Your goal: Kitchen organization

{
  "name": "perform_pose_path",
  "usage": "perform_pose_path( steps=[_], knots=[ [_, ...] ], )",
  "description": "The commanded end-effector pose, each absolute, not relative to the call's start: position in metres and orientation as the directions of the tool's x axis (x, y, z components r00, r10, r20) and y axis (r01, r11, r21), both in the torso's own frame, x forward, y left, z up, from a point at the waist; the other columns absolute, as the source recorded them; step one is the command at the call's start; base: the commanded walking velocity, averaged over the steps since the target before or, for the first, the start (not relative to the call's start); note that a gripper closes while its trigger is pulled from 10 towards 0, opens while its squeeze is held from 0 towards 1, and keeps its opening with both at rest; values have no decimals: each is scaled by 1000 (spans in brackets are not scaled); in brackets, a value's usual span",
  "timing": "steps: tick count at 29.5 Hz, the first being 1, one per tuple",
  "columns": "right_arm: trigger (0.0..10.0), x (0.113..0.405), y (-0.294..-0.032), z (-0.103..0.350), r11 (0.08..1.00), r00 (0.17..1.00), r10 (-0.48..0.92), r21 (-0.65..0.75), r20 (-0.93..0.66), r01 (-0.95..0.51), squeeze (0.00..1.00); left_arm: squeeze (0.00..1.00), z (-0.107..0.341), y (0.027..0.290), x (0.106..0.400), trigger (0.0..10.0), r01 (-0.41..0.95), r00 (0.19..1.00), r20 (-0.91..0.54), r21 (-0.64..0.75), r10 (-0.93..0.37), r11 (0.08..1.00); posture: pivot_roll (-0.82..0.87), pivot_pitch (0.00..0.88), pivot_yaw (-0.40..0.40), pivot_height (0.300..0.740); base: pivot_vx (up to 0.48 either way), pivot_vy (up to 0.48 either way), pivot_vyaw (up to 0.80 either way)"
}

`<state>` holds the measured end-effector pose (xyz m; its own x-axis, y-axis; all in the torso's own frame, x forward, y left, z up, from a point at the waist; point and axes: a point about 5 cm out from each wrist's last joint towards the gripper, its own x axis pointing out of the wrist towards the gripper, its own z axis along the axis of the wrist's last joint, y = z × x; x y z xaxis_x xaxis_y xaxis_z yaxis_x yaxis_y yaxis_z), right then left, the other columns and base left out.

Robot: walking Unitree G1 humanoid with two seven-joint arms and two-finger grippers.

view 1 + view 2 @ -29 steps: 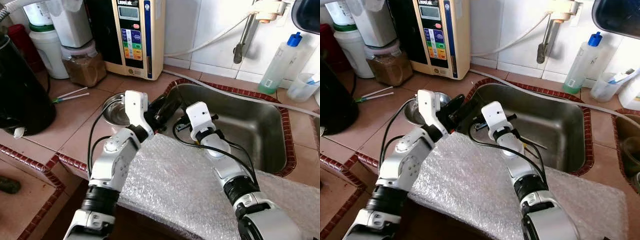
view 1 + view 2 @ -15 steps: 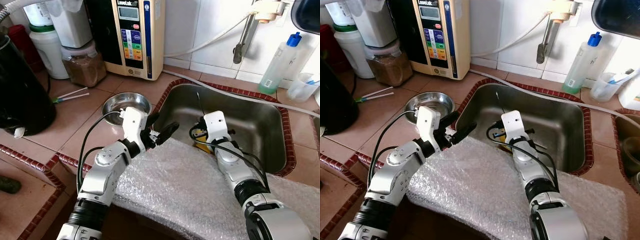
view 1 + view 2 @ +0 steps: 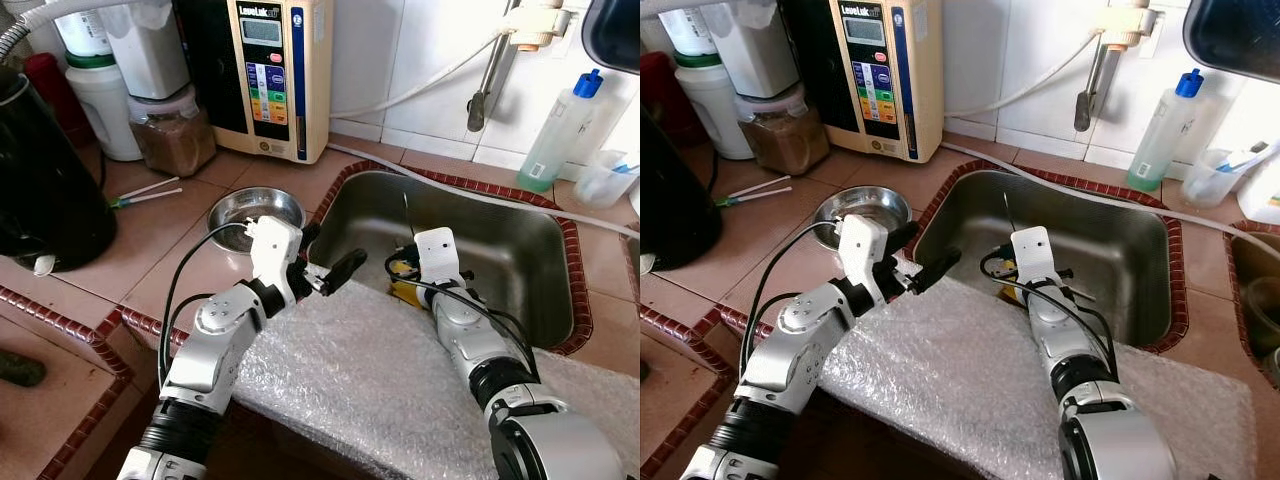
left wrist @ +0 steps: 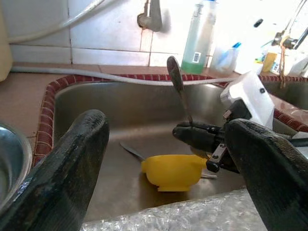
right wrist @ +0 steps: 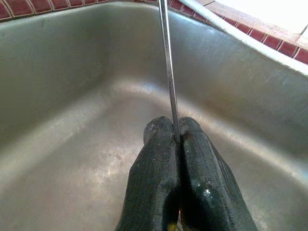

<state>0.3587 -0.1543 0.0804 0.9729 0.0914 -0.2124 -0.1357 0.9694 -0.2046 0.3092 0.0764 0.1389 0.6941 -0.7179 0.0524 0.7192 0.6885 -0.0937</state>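
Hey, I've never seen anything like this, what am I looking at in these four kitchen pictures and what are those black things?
It is a humanoid robot working at a kitchen sink. Two pictures come from cameras in its head, looking down at its silver arms. The other two come from cameras on its wrists, looking along each claw's two black fingers.

The right claw is down in the sink, shut on the thin handle of a metal spoon that stands upright. Beside it lies a yellow bowl. The left claw is open at the sink's near edge, holding nothing.

In front lies a sheet of bubble wrap. On the tiled counter sit a small steel bowl, a water machine, jars and a green bottle.
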Motion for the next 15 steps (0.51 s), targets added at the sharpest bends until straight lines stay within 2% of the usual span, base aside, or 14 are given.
perform_pose_path(
  steps=[1, 2, 3, 15],
  knots=[
    [7765, 343, -165, 53, 978, 944, 42, -179, -328, -106, 784, 1000, 134, 77, 307, 10000, 719, 694, 32, -84, -719, 690, 110, 0, 45, 740, 0, 0, 0],
    [7765, 343, -165, 53, 978, 944, 42, -179, -328, -106, 784, 1000, 134, 77, 307, 10000, 719, 694, 32, -84, -719, 690, 110, 0, 45, 740, 0, 0, 0],
    [10000, 343, -166, 53, 980, 944, 36, -173, -329, -98, 1000, 1000, 134, 77, 307, 10000, 718, 695, 30, -83, -718, 691, 110, 0, 46, 740, 0, 0, 0],
    [10000, 345, -168, 55, 983, 946, 26, -161, -324, -82, 1000, 1000, 133, 80, 311, 10000, 686, 727, 31, -73, -686, 724, 107, 0, 43, 740, 0, 0, 0]
  ],
)
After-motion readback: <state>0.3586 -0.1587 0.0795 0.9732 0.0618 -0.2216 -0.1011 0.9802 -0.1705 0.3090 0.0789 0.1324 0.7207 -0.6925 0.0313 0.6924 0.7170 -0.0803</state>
